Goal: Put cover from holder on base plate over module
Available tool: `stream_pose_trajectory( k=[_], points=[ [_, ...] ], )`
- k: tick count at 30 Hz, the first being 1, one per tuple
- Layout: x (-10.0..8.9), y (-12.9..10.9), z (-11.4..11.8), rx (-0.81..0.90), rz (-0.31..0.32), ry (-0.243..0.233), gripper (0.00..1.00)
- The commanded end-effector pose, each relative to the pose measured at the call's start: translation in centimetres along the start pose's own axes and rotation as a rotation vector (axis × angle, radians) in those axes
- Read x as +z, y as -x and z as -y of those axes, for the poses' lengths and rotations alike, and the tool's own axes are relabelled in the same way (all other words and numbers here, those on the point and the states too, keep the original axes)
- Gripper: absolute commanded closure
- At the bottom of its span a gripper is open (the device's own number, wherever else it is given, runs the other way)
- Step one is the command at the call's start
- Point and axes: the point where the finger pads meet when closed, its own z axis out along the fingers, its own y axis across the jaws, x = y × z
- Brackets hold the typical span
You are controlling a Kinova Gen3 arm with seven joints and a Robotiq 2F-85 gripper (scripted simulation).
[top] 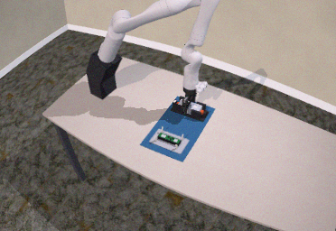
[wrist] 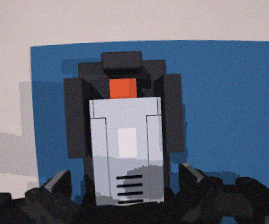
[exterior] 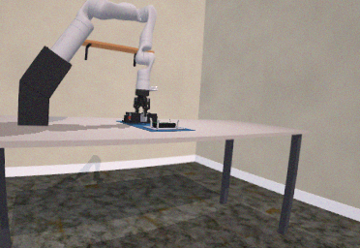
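Note:
The pale grey cover (wrist: 127, 150) sits in its black holder (wrist: 122, 107) with an orange tab (wrist: 123, 88) at its far end, on the blue mat (top: 178, 131). In the top view the holder (top: 192, 109) is at the mat's far end. The green module (top: 169, 138) lies on the light base plate (top: 170, 142) at the mat's near end. My gripper (wrist: 125, 179) is open, right above the cover, one finger on each side of its slotted end. That end is between the fingers. In the exterior view the gripper (exterior: 141, 107) hangs just over the holder.
The arm's dark base (top: 103, 74) stands at the table's far left corner. An orange wall rail (exterior: 110, 47) runs behind the arm. The table edge lies well in front of the mat.

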Motion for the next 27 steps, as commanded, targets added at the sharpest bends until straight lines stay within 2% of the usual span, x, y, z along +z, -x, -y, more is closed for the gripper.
stream_pose_trajectory(
  k=[1,27],
  points=[
    [0.32,-0.32,-0.18,0.003,-0.006,-0.001,0.0],
    [0.48,-0.53,-0.32,0.004,-0.008,0.0,0.0]
  ],
)
